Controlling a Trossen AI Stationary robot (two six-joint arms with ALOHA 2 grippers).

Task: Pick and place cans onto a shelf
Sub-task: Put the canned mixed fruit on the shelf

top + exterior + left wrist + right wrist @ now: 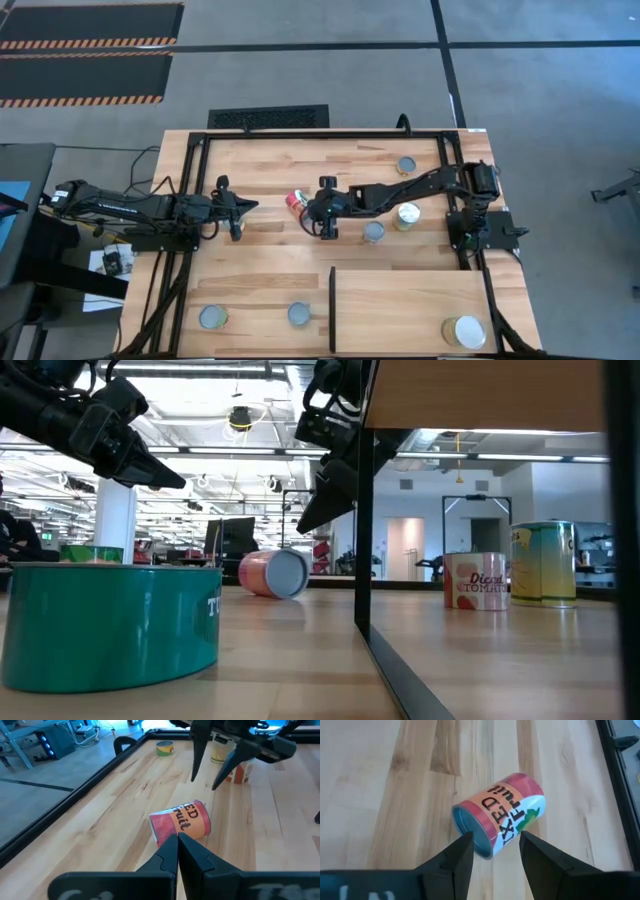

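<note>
A red-and-orange labelled can (500, 815) lies on its side on the wooden tabletop, near the table's middle (296, 200). My right gripper (495, 847) is open and hangs above the can, one finger on either side of its silver end, touching nothing; the low view shows it (322, 505) clear above the can (272, 573). My left gripper (177, 840) is shut and empty, left of the can and pointing at it (245, 207). The shelf (410, 295) is a pale panel at the near right with a black divider (332, 308); one white-topped can (464, 332) stands on it.
Upright cans (407, 215) stand behind and in front of the right arm (407, 165), (374, 232),. Two more stand near the front edge left of the divider (213, 317), (299, 315); the teal one fills the low view's left (110, 620). A black frame (300, 133) rims the table.
</note>
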